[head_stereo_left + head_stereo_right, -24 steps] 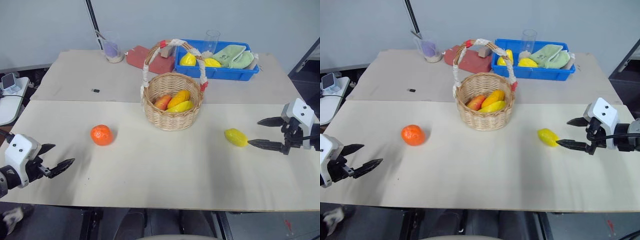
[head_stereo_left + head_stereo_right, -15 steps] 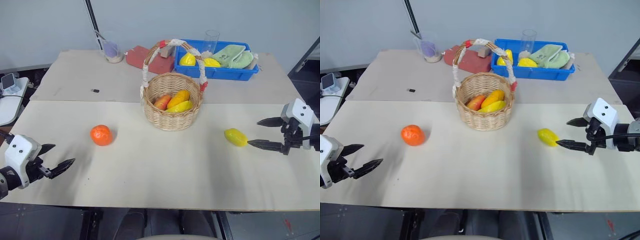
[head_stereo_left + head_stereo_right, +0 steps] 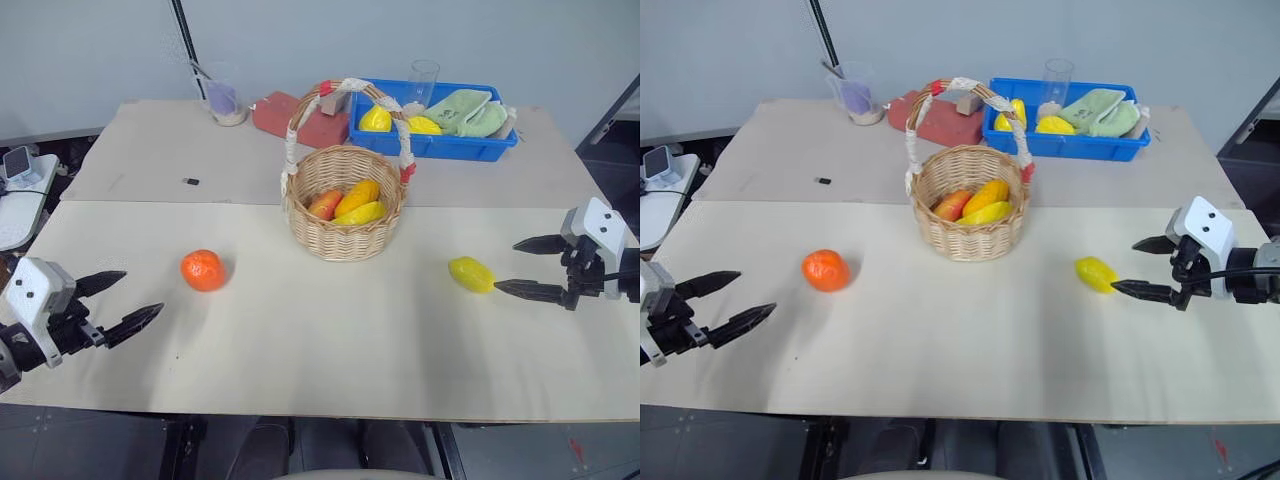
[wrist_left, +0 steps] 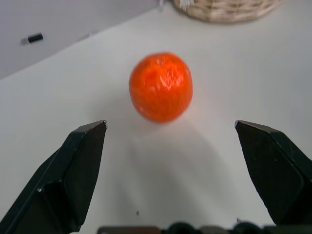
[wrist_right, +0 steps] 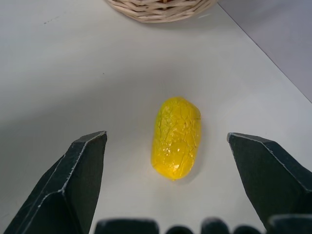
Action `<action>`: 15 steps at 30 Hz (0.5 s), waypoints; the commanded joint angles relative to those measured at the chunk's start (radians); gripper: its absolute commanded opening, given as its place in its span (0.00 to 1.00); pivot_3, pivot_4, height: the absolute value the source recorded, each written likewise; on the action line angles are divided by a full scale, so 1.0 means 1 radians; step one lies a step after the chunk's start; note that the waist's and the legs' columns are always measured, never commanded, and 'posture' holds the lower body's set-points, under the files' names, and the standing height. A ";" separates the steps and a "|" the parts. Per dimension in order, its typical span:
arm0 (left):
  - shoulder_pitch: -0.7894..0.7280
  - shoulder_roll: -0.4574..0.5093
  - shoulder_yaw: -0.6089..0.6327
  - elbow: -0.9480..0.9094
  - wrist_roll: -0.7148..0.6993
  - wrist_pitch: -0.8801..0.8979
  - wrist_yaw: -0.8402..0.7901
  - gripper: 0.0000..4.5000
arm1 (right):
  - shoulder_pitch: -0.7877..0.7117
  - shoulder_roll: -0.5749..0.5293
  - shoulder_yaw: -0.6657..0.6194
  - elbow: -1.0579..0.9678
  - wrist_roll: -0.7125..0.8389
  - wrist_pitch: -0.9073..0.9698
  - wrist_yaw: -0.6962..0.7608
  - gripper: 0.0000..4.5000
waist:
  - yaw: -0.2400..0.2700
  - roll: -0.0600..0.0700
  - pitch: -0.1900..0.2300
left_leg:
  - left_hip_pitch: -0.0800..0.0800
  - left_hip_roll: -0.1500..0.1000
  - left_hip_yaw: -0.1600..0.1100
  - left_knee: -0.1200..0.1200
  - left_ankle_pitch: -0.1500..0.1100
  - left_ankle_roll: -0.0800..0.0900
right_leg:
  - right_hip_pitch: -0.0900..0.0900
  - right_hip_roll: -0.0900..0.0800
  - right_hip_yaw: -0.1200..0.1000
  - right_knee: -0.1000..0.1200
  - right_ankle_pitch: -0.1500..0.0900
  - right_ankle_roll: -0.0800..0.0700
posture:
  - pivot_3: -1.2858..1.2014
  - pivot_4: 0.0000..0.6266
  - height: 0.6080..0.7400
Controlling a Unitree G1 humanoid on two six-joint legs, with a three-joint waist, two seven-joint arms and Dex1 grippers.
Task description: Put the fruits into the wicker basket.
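The orange tangerine [image 3: 203, 270] lies on the table left of the wicker basket [image 3: 345, 242]. My left gripper [image 3: 144, 290] hovers open just short of it near the front left edge. In the left wrist view the tangerine [image 4: 161, 87] sits ahead between the spread fingers [image 4: 78, 165]. The yellow lemon [image 3: 471, 274] lies right of the basket, and my right gripper [image 3: 506, 264] stands open just to its right, pointing at it. The right wrist view has the lemon [image 5: 176, 137] lying between the wide fingers [image 5: 73, 180]. Both fruits rest free on the table.
The basket holds a reddish peach [image 3: 325, 204] and long orange-yellow fruits [image 3: 358, 200] under its tall taped handle [image 3: 345, 88]. Behind it stand a blue tray [image 3: 433, 146] with yellow fruit and green cloth, a clear glass [image 3: 422, 80], a red block [image 3: 290, 114] and a cup [image 3: 225, 97].
My left gripper has shifted a little forward and right, closer to the tangerine. The right gripper, both fruits and the basket have stayed put.
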 commanded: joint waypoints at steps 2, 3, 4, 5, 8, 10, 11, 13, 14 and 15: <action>-0.036 -0.021 0.021 -0.037 -0.037 0.021 0.058 1.00 | 0.000 -0.003 -0.032 -0.030 0.011 -0.014 -0.010 0.97 | 0.000 0.000 0.000 | 0.000 0.000 0.000 0.000 0.000 0.000 | 0.000 0.000 0.000 0.000 0.000 0.000 | 0.52 0.24 0.78; -0.040 -0.029 0.014 -0.044 -0.033 0.020 0.072 1.00 | 0.000 -0.003 -0.034 -0.036 0.014 -0.014 -0.010 0.97 | 0.000 0.000 0.000 | 0.000 0.000 0.000 0.000 0.000 0.000 | 0.000 0.000 0.000 0.000 0.000 0.000 | 0.52 0.24 0.78; -0.045 -0.043 -0.003 -0.053 -0.034 0.027 0.089 1.00 | -0.003 0.001 -0.037 -0.059 0.030 0.001 -0.010 0.97 | 0.000 0.000 0.000 | 0.000 0.000 0.000 0.000 0.000 0.000 | 0.000 0.000 0.000 0.000 0.000 0.000 | 0.52 0.24 0.78; -0.049 -0.055 -0.021 -0.060 -0.033 0.033 0.105 1.00 | -0.008 0.004 -0.039 -0.083 0.047 0.017 -0.009 0.97 | 0.000 0.000 0.000 | 0.000 0.000 0.000 0.000 0.000 0.000 | 0.000 0.000 0.000 0.000 0.000 0.000 | 0.52 0.24 0.78; -0.071 -0.083 -0.091 -0.073 -0.021 0.064 0.162 1.00 | -0.024 0.010 -0.042 -0.165 0.103 0.071 -0.009 0.97 | 0.000 0.000 0.000 | 0.000 0.000 0.000 0.000 0.000 0.000 | 0.000 0.000 0.000 0.001 0.000 0.000 | 0.52 0.24 0.78; -0.113 -0.120 -0.153 -0.071 0.002 0.078 0.230 1.00 | -0.046 0.017 -0.037 -0.230 0.146 0.110 -0.018 0.97 | 0.001 0.000 0.000 | 0.000 0.000 0.000 0.000 0.000 0.000 | 0.000 0.000 0.000 0.001 0.000 0.000 | 0.52 0.24 0.78; -0.134 -0.135 -0.183 -0.067 0.020 0.079 0.260 1.00 | -0.059 0.020 -0.033 -0.261 0.167 0.128 -0.021 0.97 | 0.002 0.000 0.000 | 0.000 0.000 0.000 0.000 0.000 0.000 | 0.000 0.000 0.000 0.001 0.000 0.000 | 0.52 0.24 0.78; -0.179 -0.171 -0.222 -0.042 0.048 0.072 0.313 1.00 | -0.090 0.029 -0.020 -0.319 0.210 0.166 -0.026 0.97 | 0.003 0.000 0.000 | 0.000 0.000 0.000 0.000 0.000 0.000 | 0.000 0.000 0.000 0.000 0.000 0.001 | 0.52 0.24 0.78; -0.208 -0.192 -0.238 -0.019 0.060 0.064 0.338 1.00 | -0.114 0.039 -0.009 -0.348 0.233 0.187 -0.033 0.97 | 0.004 0.000 0.000 | 0.000 0.000 0.000 0.000 0.000 0.000 | 0.000 0.000 0.000 0.000 0.000 0.001 | 0.52 0.24 0.78; -0.233 -0.210 -0.250 0.000 0.066 0.065 0.359 1.00 | -0.136 0.050 0.002 -0.372 0.251 0.204 -0.041 0.97 | 0.004 0.000 0.000 | 0.000 0.000 -0.001 0.000 0.000 0.000 | 0.000 0.000 0.000 0.000 0.001 0.001 | 0.52 0.24 0.78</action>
